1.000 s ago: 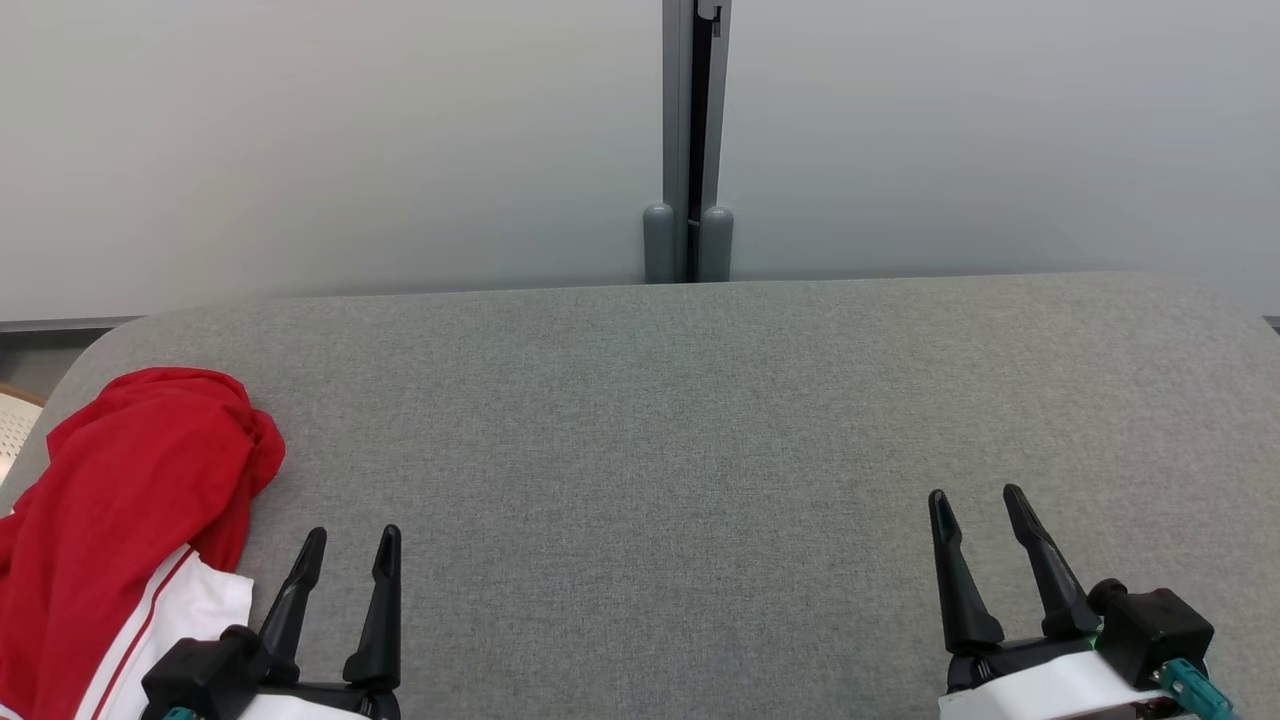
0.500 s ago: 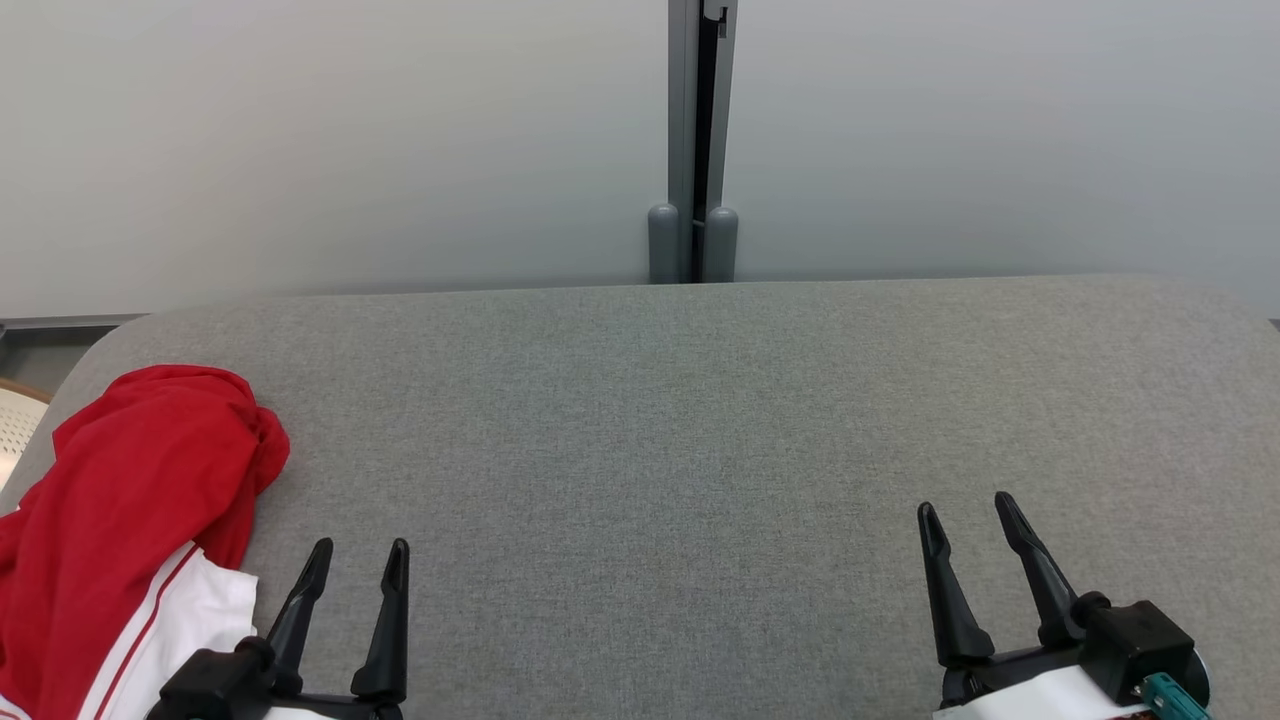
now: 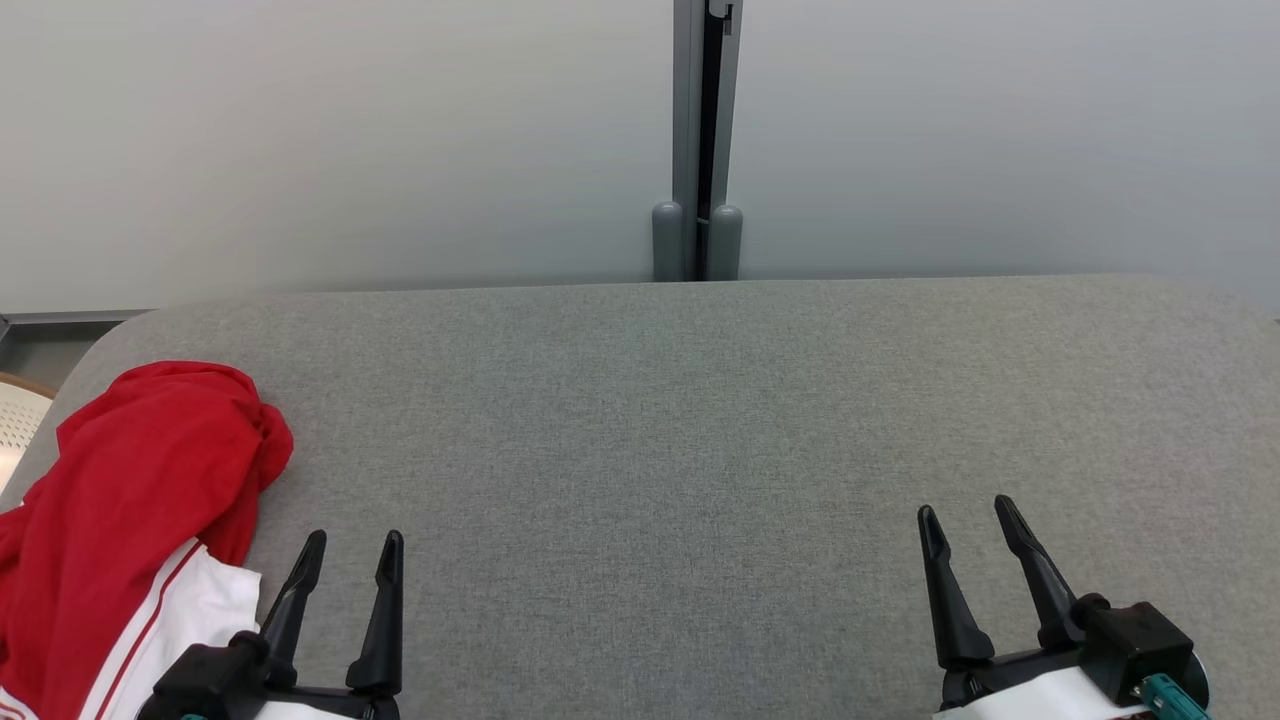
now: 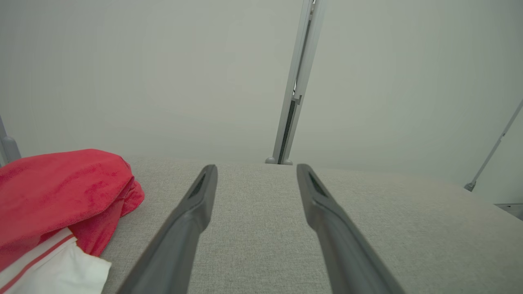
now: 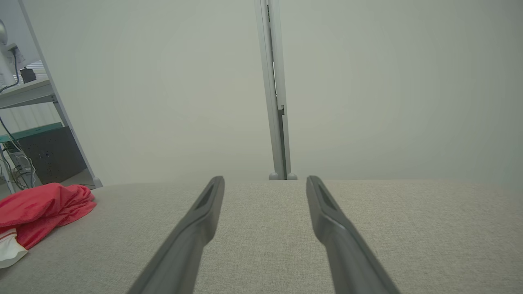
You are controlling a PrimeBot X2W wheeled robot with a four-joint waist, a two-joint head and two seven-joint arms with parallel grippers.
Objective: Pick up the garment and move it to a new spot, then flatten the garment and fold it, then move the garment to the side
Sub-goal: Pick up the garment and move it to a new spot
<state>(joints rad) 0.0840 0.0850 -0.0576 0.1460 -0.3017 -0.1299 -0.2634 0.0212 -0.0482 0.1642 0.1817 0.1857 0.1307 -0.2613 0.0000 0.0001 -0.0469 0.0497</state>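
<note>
Reaching for the crumpled garment (image 3: 130, 500) carries a risk, in my judgement. It seems to lie right at the left edge of the grey padded surface (image 3: 650, 450), so a shallow pinch on one loose layer might lift only part of it or drag it off. The left gripper (image 3: 354, 542) and right gripper (image 3: 966, 510) both stand spread wide, holding nothing. The garment is bunched red cloth with a white, red-striped section, at the head view's lower left, just beside the left gripper.

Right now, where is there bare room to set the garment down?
The grey surface is bare from the garment at its left edge across to the right gripper. It is crowded only at the near left, garment beside left gripper.
</note>
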